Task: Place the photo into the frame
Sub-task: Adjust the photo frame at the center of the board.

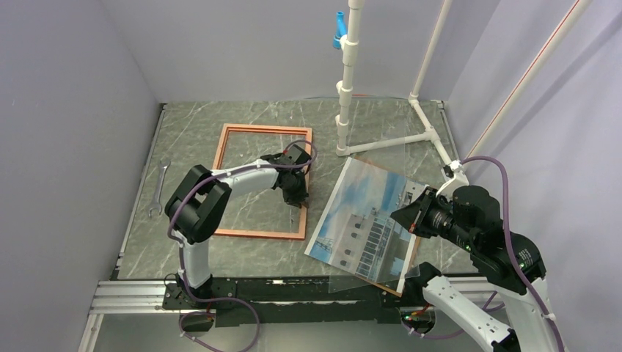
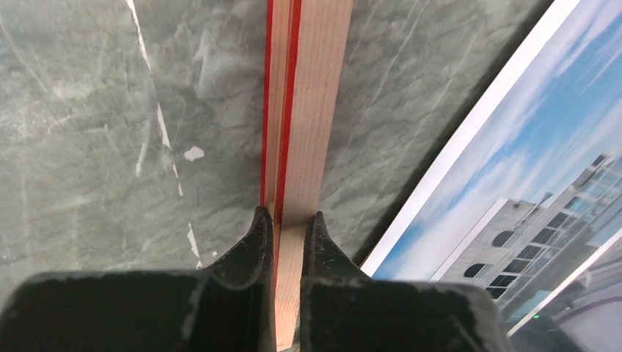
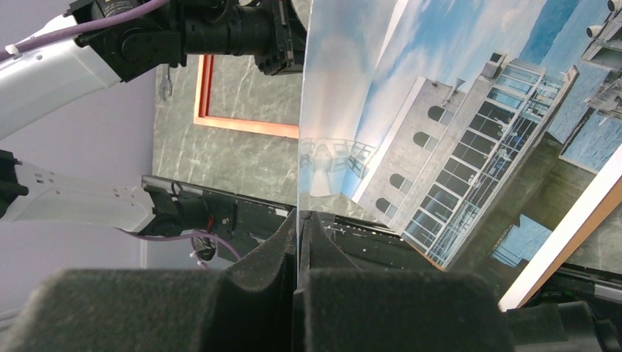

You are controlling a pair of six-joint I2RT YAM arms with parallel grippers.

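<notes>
The frame [image 1: 262, 234] lies flat on the table, orange-brown face up, with bare table showing through its opening. My left gripper [image 1: 297, 196] is shut on its right bar; in the left wrist view the fingertips [image 2: 264, 224] pinch the wooden bar [image 2: 312, 110] with its red edge. The photo [image 1: 359, 216], a white building against blue sky, lies face up to the right of the frame on a brown backing board [image 1: 408, 268]. My right gripper [image 1: 412, 217] is shut on a clear pane [image 1: 380, 155] held tilted over the photo. In the right wrist view the pane's edge [image 3: 299, 147] runs between my fingers, with the photo [image 3: 455, 110] behind it.
A wrench [image 1: 158, 188] lies at the table's left side. A white pipe stand [image 1: 348, 81] with a blue clip [image 1: 339, 29] stands at the back right, its feet spreading across the table. A metal rail [image 1: 132, 297] runs along the near edge.
</notes>
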